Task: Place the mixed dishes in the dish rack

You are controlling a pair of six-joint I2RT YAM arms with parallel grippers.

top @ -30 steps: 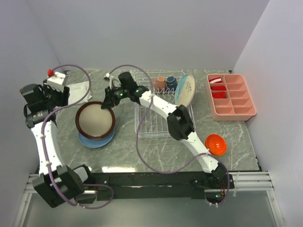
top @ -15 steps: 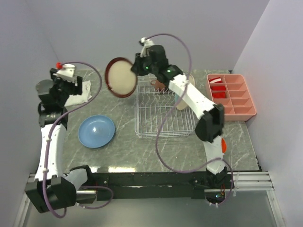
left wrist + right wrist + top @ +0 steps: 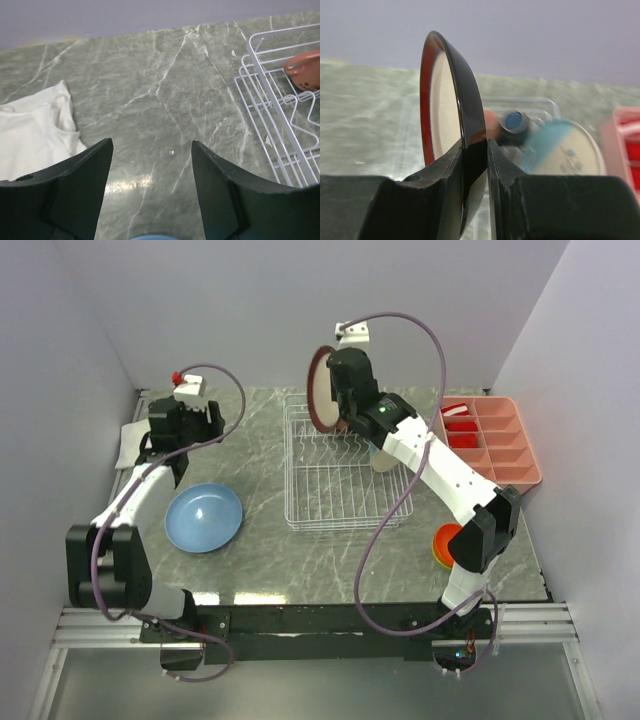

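Care with the angle matters most at this step, I think. The right gripper (image 3: 475, 150) pinches the rim of the dark maroon-rimmed plate (image 3: 445, 110) between its closed fingers and holds it on edge in the air, above the far left corner of the dish rack (image 3: 291, 475). To do this well, the plate should be kept upright, brought over a free row of prongs, and lowered slowly until its lower rim sits between two wires. Only then should the fingers let go. A tilted plate could catch on a prong or knock the cream-and-light-blue plate (image 3: 565, 150) and the dark blue mug (image 3: 514, 121), which stand at the far side of the rack. The held plate has a glossy dark red rim and a cream inside. It looks smooth, so it may slip. The left gripper (image 3: 150, 170) hovers to the left of the rack, its fingers apart with nothing between them. A blue dish (image 3: 204, 517) lies left of the rack, and an orange bowl (image 3: 445, 545) lies to its right.
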